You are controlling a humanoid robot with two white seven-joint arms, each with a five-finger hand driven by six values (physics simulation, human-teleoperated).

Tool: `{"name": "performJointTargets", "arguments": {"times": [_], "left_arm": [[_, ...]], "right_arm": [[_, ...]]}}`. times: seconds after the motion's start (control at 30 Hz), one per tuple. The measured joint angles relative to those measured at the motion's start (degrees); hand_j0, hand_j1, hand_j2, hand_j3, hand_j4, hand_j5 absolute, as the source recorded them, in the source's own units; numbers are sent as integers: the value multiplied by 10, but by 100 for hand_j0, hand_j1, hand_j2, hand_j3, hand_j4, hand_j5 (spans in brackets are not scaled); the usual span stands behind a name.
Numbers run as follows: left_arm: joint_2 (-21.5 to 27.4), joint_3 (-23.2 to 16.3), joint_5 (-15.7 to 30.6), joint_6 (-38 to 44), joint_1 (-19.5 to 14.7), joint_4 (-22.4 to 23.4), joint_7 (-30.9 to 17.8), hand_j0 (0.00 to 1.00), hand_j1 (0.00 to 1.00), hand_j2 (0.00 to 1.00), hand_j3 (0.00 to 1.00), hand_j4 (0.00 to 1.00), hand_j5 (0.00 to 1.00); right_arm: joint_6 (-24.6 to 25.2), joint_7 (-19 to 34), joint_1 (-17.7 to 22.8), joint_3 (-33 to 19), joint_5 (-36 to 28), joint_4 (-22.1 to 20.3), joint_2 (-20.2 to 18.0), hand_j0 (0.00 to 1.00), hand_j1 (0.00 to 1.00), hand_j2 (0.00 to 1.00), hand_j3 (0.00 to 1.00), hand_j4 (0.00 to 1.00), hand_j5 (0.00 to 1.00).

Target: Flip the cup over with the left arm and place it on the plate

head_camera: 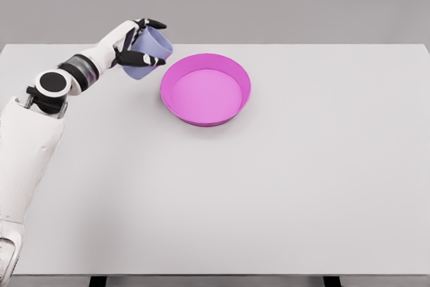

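Observation:
A lavender-blue cup (149, 53) is held above the table at the upper left, tilted on its side. My left hand (142, 42) is shut on it, black fingertips wrapped over its top and front. A magenta plate (205, 89) with a raised rim lies on the white table just right of the cup, not touching it. The cup's opening faces up and to the right. My right arm is out of sight.
The white table (282, 186) spreads wide to the right and front of the plate. My left forearm (80, 72) and upper arm (23, 159) run along the table's left edge.

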Motion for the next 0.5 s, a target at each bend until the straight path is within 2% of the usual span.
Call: {"name": "performJointTargets", "arguments": {"times": [0.2, 0.33, 0.5], "left_arm": [[-32, 3, 39, -45, 10, 3, 0, 71, 71, 71, 71, 71, 71], [-71, 24, 58, -49, 35, 9, 0, 71, 71, 71, 71, 71, 71], [-120, 51, 64, -51, 37, 16, -1, 70, 70, 70, 70, 70, 70]], "right_arm": [[0, 0, 0, 0, 0, 0, 0, 100, 100, 100, 100, 100, 100], [0, 0, 0, 0, 0, 0, 0, 100, 100, 100, 100, 100, 100], [0, 0, 0, 0, 0, 0, 0, 100, 100, 100, 100, 100, 100]]}}
